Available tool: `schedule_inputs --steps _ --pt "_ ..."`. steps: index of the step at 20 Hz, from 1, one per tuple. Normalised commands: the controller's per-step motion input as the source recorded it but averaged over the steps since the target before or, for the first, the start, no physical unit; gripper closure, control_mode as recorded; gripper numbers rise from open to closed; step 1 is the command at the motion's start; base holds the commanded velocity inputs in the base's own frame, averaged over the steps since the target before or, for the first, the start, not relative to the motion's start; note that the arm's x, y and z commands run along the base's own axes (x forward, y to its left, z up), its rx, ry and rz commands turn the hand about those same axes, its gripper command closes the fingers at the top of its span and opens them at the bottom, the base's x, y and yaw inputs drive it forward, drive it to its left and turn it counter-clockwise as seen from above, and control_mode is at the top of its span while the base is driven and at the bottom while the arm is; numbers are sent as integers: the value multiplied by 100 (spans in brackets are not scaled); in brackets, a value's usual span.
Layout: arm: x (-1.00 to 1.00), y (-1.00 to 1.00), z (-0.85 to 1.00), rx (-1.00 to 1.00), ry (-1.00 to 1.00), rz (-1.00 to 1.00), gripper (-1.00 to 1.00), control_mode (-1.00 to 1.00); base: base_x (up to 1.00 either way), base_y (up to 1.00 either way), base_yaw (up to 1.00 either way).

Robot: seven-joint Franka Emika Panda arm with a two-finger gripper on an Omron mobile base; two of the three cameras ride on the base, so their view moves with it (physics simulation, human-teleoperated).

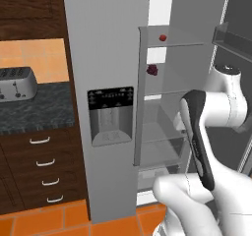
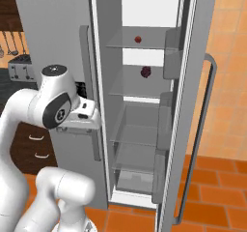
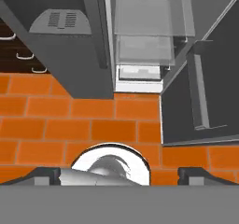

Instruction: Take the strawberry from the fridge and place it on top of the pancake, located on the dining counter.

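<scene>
The fridge [image 1: 106, 58] stands with its left door shut and its right door [image 2: 193, 81] swung wide open. The strawberry [image 1: 163, 37] is a tiny red berry resting on the upper glass shelf inside [image 2: 138, 39]. My gripper [image 3: 119, 176] points down at the orange floor in front of the fridge's foot, far below the berry. Its dark fingertips [image 3: 46, 175] stand wide apart, open with nothing between them. The pancake and the dining counter are out of view.
A darker maroon fruit [image 1: 152, 70] lies one shelf below the berry. Lower glass shelves and a drawer fill the fridge's bottom [image 3: 142, 45]. A toaster [image 1: 17, 82] sits on the dark granite counter [image 1: 44, 107] above drawers [image 1: 44, 161] to the left. The open door carries bins [image 2: 170, 57].
</scene>
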Motion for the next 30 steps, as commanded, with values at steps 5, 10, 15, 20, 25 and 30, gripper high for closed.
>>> schedule_inputs --steps 5,10,15,20,25,30 --pt "-74 -3 22 25 19 -16 -100 -100 0 0 0" --pt "-18 0 -42 -18 -9 -13 -100 -100 0 0 0" --pt "-8 0 -44 -2 -21 -3 -100 -100 0 0 0" --pt "0 0 0 0 -3 0 -100 -100 0 0 0" --pt "-1 0 0 0 -7 -2 -100 100 -11 -8 -16" --pt "0 0 0 0 0 0 -100 100 -9 4 -48"
